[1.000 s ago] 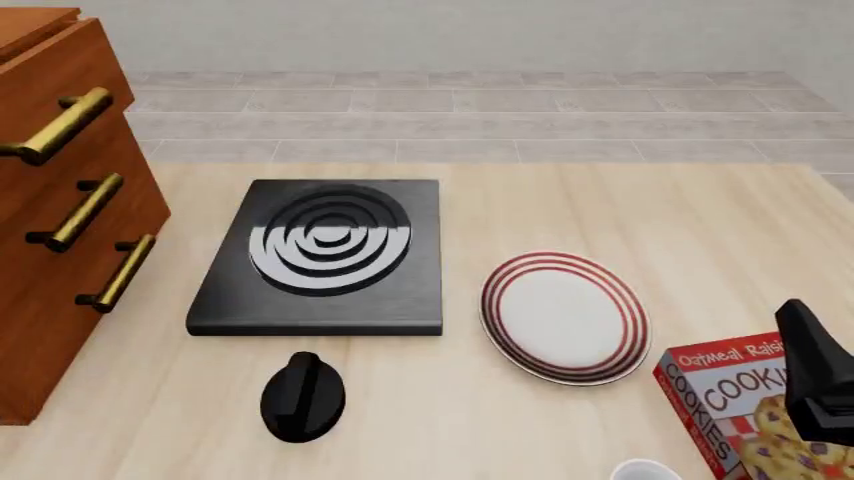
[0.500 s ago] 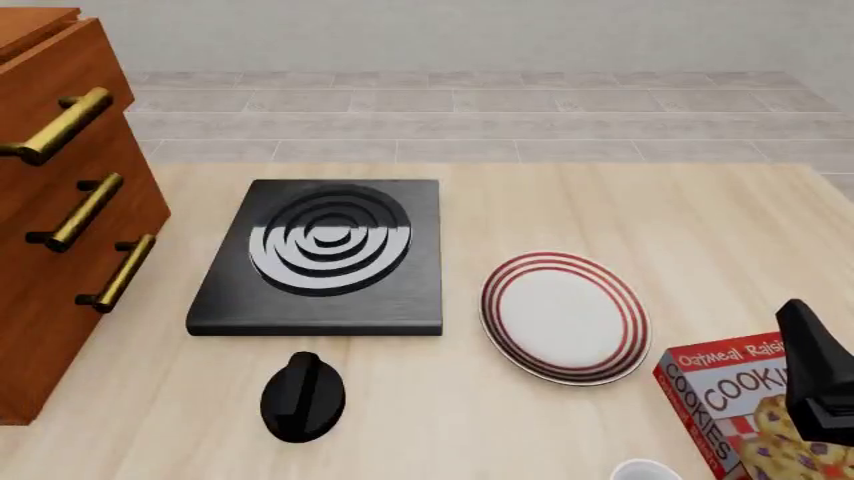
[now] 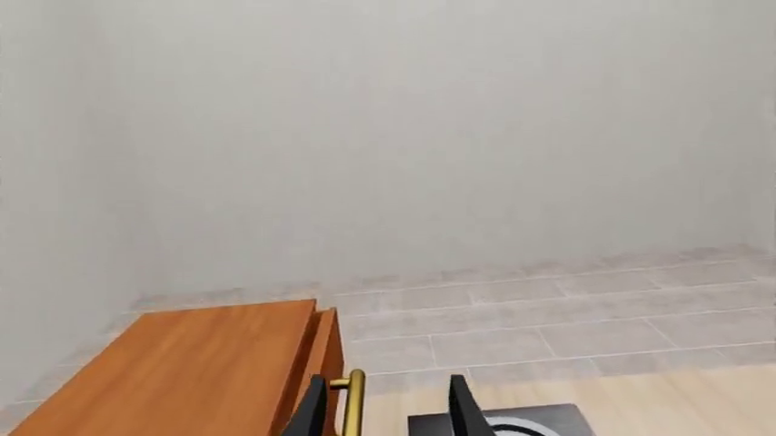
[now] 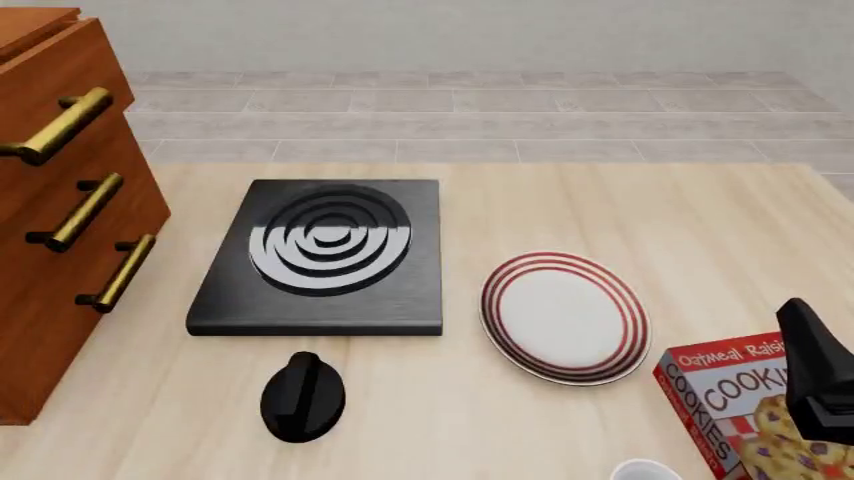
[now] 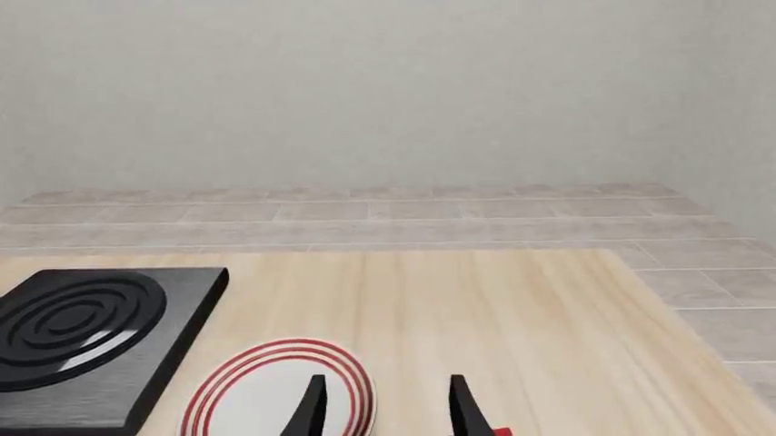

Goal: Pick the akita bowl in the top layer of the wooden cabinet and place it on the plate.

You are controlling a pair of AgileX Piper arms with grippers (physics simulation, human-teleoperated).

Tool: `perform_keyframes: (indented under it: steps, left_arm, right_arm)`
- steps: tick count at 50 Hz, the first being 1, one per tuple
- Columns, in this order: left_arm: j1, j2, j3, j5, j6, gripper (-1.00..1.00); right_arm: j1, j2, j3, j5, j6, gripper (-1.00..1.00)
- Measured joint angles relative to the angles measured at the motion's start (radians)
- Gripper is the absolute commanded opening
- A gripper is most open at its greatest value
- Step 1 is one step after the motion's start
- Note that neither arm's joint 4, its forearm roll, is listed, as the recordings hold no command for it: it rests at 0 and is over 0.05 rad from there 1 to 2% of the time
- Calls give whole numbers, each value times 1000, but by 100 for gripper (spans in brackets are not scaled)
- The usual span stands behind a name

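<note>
**Ana:** Reddish-brown wood, all three drawers shut; that wooden cabinet [image 4: 60, 220] sits at nine o'clock on the table [image 4: 694, 220]. The akita bowl isn't visible anywhere, so I judge it's inside the top layer [image 4: 54, 95], behind the brass handle [image 4: 56, 127].

**Ben:** Then opening comes first. The left gripper [image 3: 385, 409] has its fingers parted and empty. I'd square them around the bar and pull straight out, since an angled tug might jam the drawer.

**Ana:** And the plate [image 4: 565, 316]?

**Ben:** At four o'clock from the stove [image 4: 324, 258], bare. The right gripper [image 5: 385, 404] hangs short of it, fingers apart, empty.

**Ana:** Only the front view shows the cookie box [image 4: 754, 410] beside the plate and all three handles. The left wrist view alone shows the fingertips near that top bar; the front view doesn't show them.
</note>
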Motion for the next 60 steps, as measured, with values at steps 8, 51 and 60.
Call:
perform_keyframes:
  steps: [8,51,60]
  left_arm:
    - [1,46,-75,12,15,100]
    - [16,293,-348,179,143,100]
    - [37,352,-389,225,179,100]
  right_arm:
    - [0,-2,0,2,1,100]
    - [-3,-19,-1,22,12,100]
    - [-4,-19,-1,23,14,100]
